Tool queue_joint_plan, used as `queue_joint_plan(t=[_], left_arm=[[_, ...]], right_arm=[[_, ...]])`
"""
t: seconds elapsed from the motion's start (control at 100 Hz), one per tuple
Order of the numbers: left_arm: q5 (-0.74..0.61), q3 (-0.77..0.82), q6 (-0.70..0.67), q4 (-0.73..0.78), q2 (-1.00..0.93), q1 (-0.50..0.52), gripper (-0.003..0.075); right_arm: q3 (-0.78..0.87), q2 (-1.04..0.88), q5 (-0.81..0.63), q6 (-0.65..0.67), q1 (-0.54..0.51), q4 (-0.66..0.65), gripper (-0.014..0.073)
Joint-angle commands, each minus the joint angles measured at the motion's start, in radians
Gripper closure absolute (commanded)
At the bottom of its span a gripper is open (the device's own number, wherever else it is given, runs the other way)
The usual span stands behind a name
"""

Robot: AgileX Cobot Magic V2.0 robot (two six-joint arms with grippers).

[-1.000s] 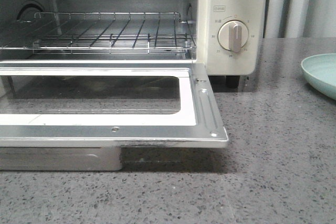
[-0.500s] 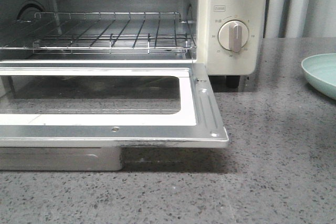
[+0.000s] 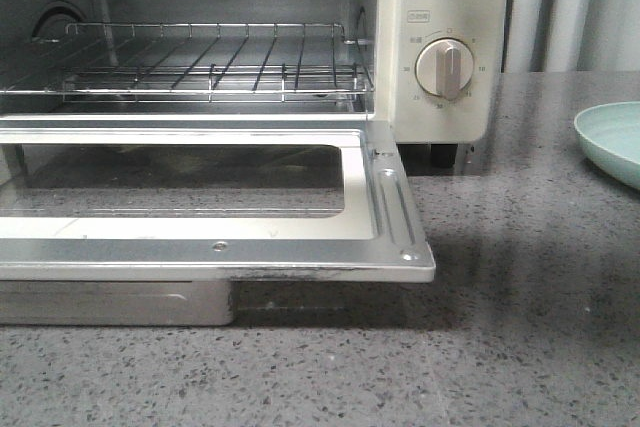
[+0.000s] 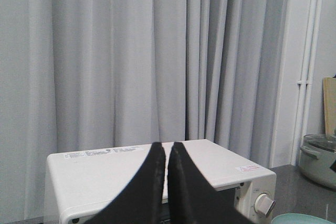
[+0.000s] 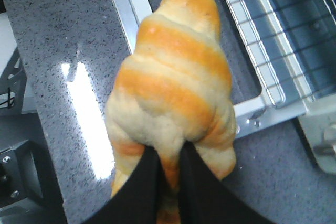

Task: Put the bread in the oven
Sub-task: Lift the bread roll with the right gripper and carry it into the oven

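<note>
The cream-white oven [image 3: 440, 47] stands with its glass door [image 3: 200, 197] dropped open and its wire rack [image 3: 200, 62] bare. In the right wrist view my right gripper [image 5: 169, 156] is shut on the bread [image 5: 176, 77], a golden-orange roll with cream stripes, held in the air above the counter beside the open door's corner [image 5: 252, 114]. The bread and both grippers are out of the front view. In the left wrist view my left gripper [image 4: 167, 148] is shut and empty, raised in front of and above the oven's top [image 4: 131, 169].
A pale green plate [image 3: 612, 142] sits on the grey speckled counter [image 3: 520, 347] at the right. A metal tray [image 3: 120, 302] lies under the open door. Grey curtains [image 4: 131, 51] hang behind the oven, with a lidded pot [image 4: 319, 158] off to one side.
In the front view nothing has moved; only a faint shadow has spread on the counter right of the door.
</note>
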Motion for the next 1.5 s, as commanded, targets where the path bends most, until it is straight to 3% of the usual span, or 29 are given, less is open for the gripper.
queue_joint_plan(t=[0.0, 0.17, 0.49, 0.76, 1.32, 1.39, 1.49], left_arm=[[-0.082, -0.03, -0.006, -0.015, 0.013, 0.002, 0.0741], [-0.082, -0.03, -0.006, -0.016, 0.013, 0.002, 0.0741], [-0.082, -0.03, -0.006, -0.016, 0.013, 0.002, 0.0741], [-0.082, -0.03, -0.006, -0.016, 0.013, 0.002, 0.0741], [-0.082, -0.03, -0.006, -0.034, 0.013, 0.002, 0.0741], [-0.082, -0.03, -0.006, -0.034, 0.013, 0.002, 0.0741], [-0.082, -0.03, -0.006, -0.034, 0.013, 0.002, 0.0741]], right_arm=[[-0.069, 0.044, -0.088, 0.064, 0.073, -0.125, 0.0662], [-0.136, 0.151, -0.123, 0.186, 0.16, -0.324, 0.0662], [-0.195, 0.299, -0.243, 0.282, 0.167, -0.547, 0.0662], [-0.223, 0.377, -0.303, 0.282, 0.167, -0.641, 0.0662], [-0.225, 0.446, -0.287, 0.283, 0.155, -0.815, 0.0659], [-0.227, 0.446, -0.267, 0.29, 0.153, -0.815, 0.0601], [-0.231, 0.446, -0.249, 0.32, 0.143, -0.818, 0.041]])
